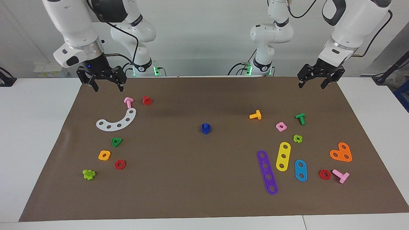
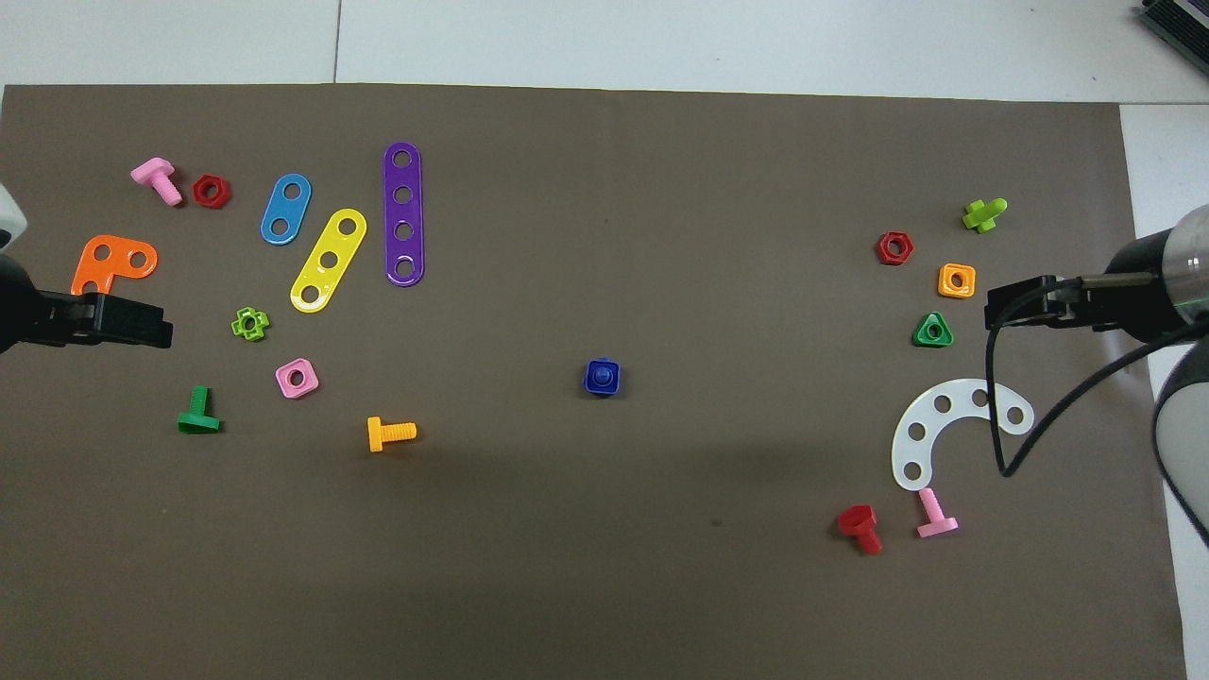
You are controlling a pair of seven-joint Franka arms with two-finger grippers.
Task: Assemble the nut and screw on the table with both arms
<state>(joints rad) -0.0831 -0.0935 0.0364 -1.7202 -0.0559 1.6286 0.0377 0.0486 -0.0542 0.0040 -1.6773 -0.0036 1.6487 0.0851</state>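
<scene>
The blue nut and the blue screw sit together as one small stack at the middle of the brown mat. In the overhead view the square nut shows with the screw's round shaft end in its centre hole. The screw's head is hidden under it. My right gripper hangs open and empty in the air over the mat's edge at the right arm's end. My left gripper hangs open and empty over the mat's edge at the left arm's end. Neither is near the blue stack.
At the right arm's end lie a white curved strip, pink bolt, red bolt, green triangular nut and orange nut. At the left arm's end lie an orange bolt, pink nut, and purple and yellow strips.
</scene>
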